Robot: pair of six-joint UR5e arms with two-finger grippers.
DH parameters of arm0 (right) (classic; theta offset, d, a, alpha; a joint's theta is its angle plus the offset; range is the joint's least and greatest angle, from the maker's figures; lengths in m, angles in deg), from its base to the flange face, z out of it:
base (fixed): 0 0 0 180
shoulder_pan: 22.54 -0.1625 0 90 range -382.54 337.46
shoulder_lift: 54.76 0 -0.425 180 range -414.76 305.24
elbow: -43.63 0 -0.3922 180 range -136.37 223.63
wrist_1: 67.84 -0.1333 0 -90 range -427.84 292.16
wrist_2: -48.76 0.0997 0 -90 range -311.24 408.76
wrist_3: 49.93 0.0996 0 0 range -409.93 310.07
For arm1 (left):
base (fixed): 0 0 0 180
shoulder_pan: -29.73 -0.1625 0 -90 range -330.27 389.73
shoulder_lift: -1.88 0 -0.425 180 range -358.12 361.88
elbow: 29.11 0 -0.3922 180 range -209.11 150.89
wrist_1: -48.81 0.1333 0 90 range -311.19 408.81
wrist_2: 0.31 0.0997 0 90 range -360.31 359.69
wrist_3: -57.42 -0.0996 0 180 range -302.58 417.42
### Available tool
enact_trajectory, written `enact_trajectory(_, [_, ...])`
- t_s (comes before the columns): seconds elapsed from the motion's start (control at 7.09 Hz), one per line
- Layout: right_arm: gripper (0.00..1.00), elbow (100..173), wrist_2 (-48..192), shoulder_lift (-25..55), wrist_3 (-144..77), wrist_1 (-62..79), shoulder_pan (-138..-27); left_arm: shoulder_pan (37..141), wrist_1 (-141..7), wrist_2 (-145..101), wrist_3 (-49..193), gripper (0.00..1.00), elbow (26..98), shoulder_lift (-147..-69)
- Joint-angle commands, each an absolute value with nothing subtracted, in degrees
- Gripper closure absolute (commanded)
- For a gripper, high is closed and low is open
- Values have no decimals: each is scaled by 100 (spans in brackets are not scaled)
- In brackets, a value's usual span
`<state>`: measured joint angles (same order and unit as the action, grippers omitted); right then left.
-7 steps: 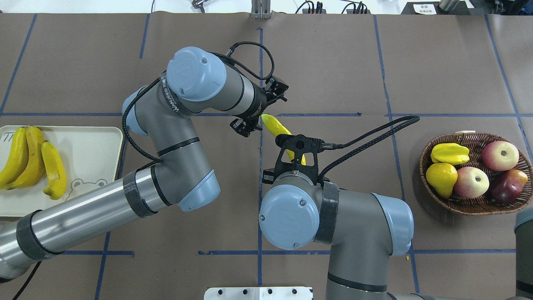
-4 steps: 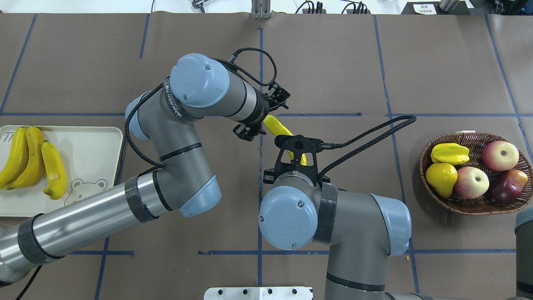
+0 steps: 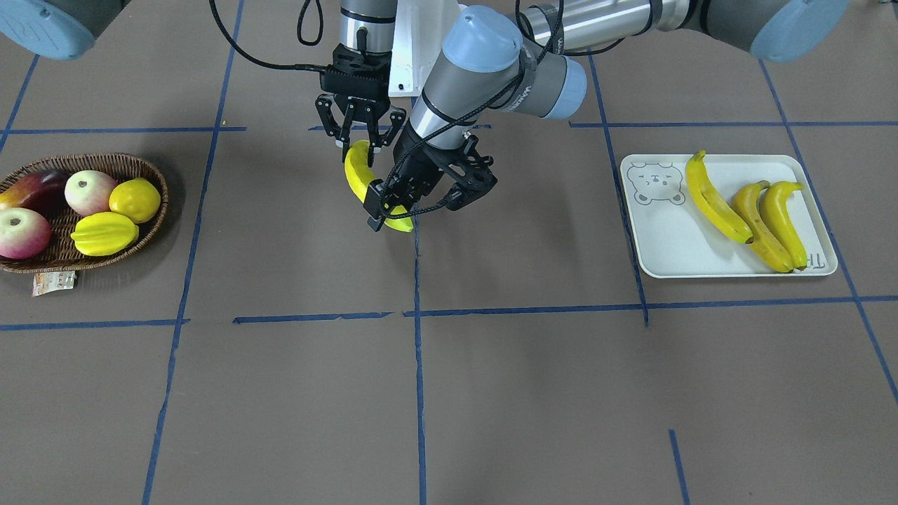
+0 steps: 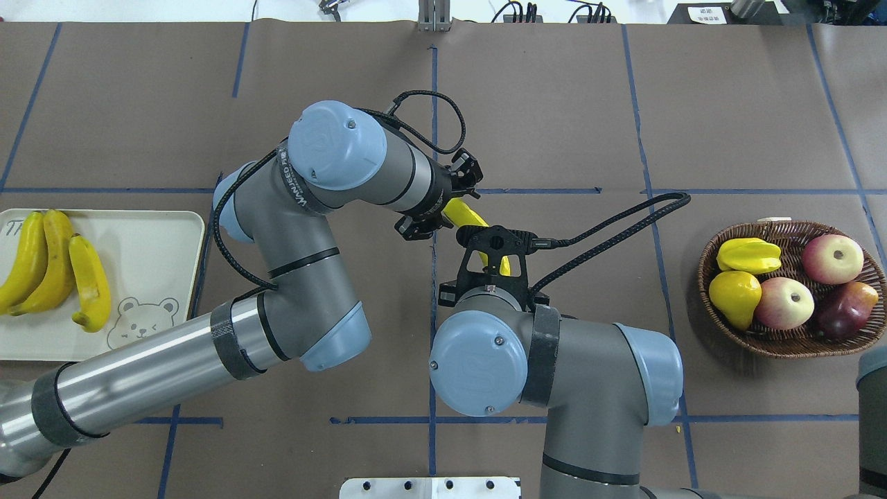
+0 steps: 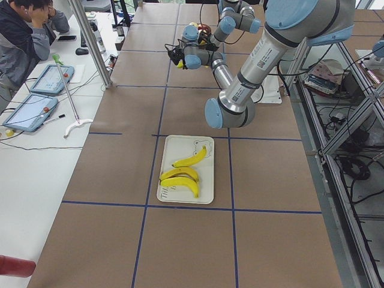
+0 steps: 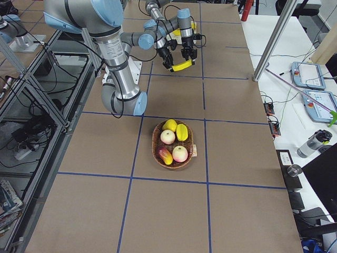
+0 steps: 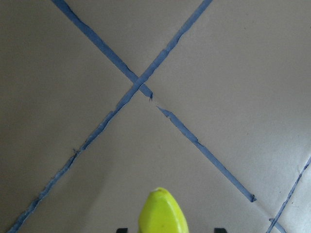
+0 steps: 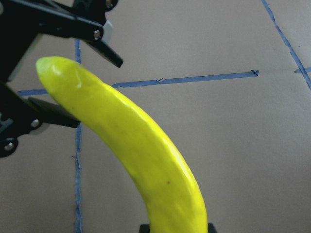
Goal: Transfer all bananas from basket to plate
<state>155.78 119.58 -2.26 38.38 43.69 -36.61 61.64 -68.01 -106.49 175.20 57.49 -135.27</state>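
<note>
The last banana (image 3: 356,179) hangs mid-frame above the desk (image 3: 491,386) for a hand-over: the right pincer (image 3: 363,145) grasps its upper end, while the left pincer (image 3: 421,198) stands released astride its tip. The next move calls for the left to clench before the right lets go, then carry it to the plate (image 3: 659,238) at frame right

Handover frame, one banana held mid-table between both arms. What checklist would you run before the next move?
1. Right gripper shut on the banana: ok.
2. Left gripper open, with a finger either side of the banana's free end: ok.
3. Left gripper has its own hold on the banana, so the right can release: not ok, jaws open.
4. Plate has bare room beside the three bananas lying on it: ok.
5. Basket has no banana left, only other fruit: ok.
</note>
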Motion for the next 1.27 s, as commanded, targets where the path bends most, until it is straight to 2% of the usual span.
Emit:
enact_trajectory(0.0, [84,15587,11952,-229,3831,4369,-3669,6172,-6809,-10648,17529,87,5763,-13496])
enact_trajectory(0.14, [77,15604,11952,-238,3840,4369,-3678,6173,-6818,-10657,17520,100,5798,-13427])
enact_trajectory(0.28, [15,15604,11934,-177,3849,4369,-3687,6173,-6809,-10674,17520,100,5947,-13330])
enact_trajectory(0.42, [1,15657,11978,-177,3832,4369,-3774,6207,-6809,-10761,17459,100,6079,-13207])
enact_trajectory(1.13, [0,16140,12866,-176,3735,4378,-4206,6507,-6800,-10903,17265,100,6370,-12723])
